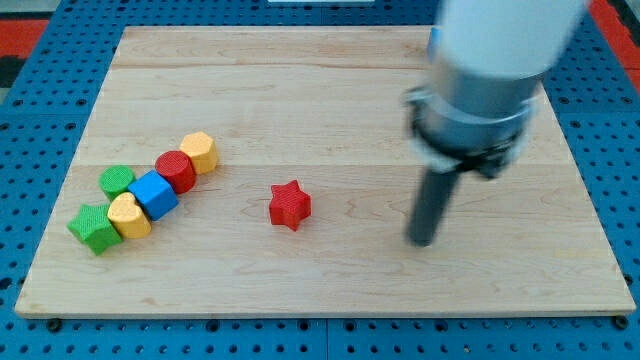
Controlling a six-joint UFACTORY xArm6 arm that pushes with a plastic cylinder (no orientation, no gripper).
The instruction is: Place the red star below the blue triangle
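Observation:
The red star (290, 205) lies on the wooden board (330, 100), a little left of the middle and towards the view's bottom. My tip (424, 240) touches the board to the right of the star, well apart from it and slightly lower. A small blue sliver (432, 40) shows at the left edge of the arm near the view's top. Its shape is hidden behind the arm, so I cannot tell whether it is the blue triangle.
A diagonal cluster sits at the view's left: a yellow hexagon (200, 152), a red cylinder (176, 171), a blue cube (154, 194), a green block (117, 181), a yellow block (129, 215) and a green block (94, 228). The blurred arm body (490, 70) covers the upper right.

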